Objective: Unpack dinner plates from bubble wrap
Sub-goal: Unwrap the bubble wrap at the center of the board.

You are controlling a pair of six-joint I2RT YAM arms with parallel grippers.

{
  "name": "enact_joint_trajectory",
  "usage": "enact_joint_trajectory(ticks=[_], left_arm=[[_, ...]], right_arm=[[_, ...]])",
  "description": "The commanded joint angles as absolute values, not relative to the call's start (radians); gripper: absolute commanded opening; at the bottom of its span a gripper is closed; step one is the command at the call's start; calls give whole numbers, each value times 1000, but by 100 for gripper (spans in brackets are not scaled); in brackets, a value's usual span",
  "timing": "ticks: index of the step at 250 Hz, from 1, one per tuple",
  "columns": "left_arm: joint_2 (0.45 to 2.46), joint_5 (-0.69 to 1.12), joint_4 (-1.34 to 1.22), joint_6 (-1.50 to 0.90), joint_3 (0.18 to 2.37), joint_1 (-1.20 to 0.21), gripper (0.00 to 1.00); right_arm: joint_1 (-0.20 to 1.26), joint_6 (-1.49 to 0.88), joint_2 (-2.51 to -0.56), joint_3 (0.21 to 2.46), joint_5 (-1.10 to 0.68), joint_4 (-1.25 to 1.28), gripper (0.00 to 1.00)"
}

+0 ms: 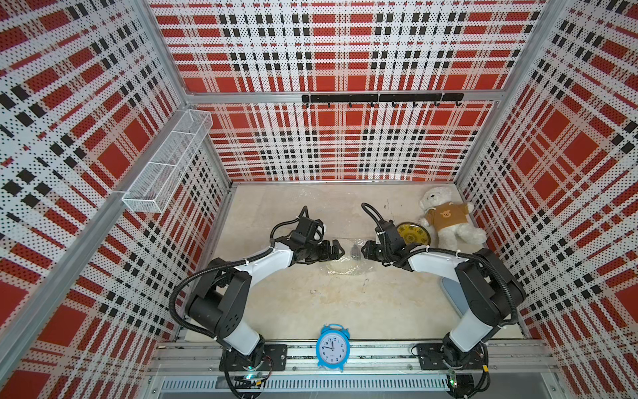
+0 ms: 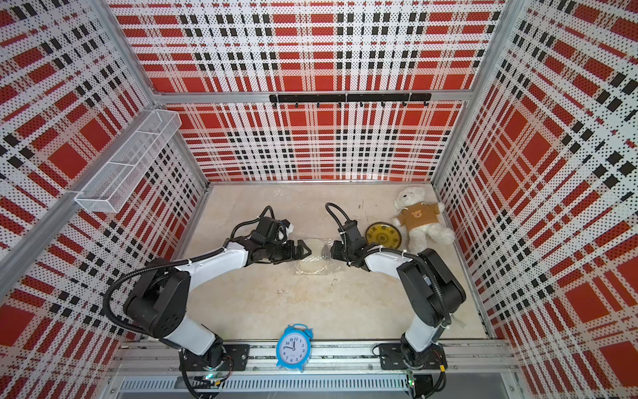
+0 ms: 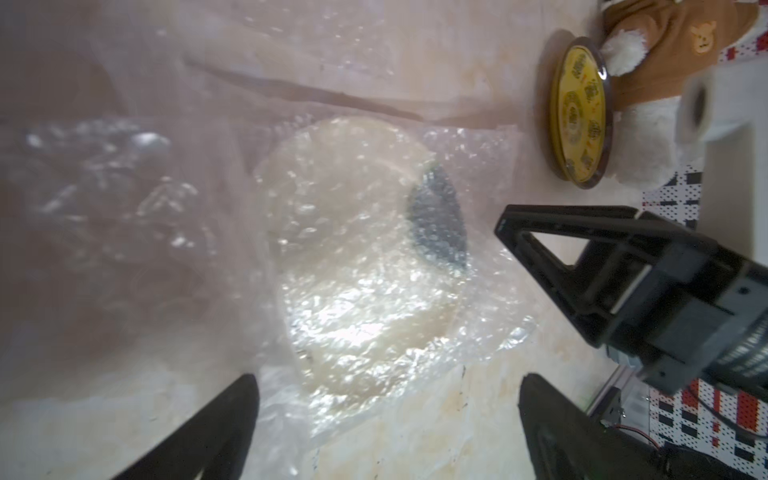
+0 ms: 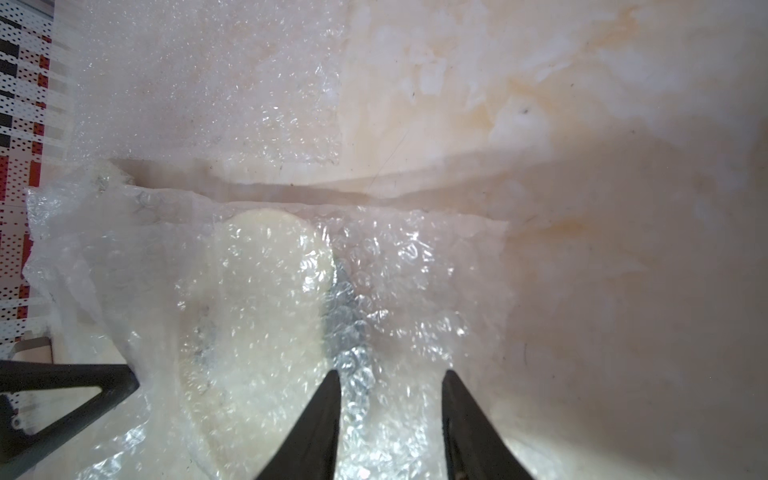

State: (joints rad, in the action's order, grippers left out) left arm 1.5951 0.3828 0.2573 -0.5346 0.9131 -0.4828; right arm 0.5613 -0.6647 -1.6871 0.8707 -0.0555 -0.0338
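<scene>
Left claw (image 1: 341,250) gapes wide, empty, beside the bubble wrap (image 1: 345,268) covering a cream plate (image 3: 353,266). Right claw (image 1: 363,249) sits half open on the wrap; grip unclear.

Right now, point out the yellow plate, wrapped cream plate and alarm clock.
yellow plate (image 1: 413,235): in a top view, centre.
wrapped cream plate (image 3: 357,257): left wrist view, its face.
alarm clock (image 1: 332,348): in a top view, dial.

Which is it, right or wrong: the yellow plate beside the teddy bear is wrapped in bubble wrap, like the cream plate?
Wrong: the yellow plate beside the teddy bear is bare, as the left wrist view shows; the cream plate is wrapped in bubble wrap.
</scene>
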Motion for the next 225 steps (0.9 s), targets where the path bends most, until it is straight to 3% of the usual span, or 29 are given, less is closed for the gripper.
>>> enact_joint_trajectory(ticks=[1,76,128,169,225], left_arm=[[1572,350,294,-507,891,-476,99],[1489,239,352,-521,849,-413,99],[1416,297,396,-527,906,-391,99],[1407,361,441,-533,1036,-502,100],[1503,433,266,-661,1061,-616,99]], right_arm=[[558,-663,-1681,867,-55,-2,43],[558,-652,-1671,874,-44,-25,43],[558,-643,-1663,888,-42,-46,43],[557,-641,-1663,895,-40,-45,43],[555,-647,-1676,907,-54,-42,43]])
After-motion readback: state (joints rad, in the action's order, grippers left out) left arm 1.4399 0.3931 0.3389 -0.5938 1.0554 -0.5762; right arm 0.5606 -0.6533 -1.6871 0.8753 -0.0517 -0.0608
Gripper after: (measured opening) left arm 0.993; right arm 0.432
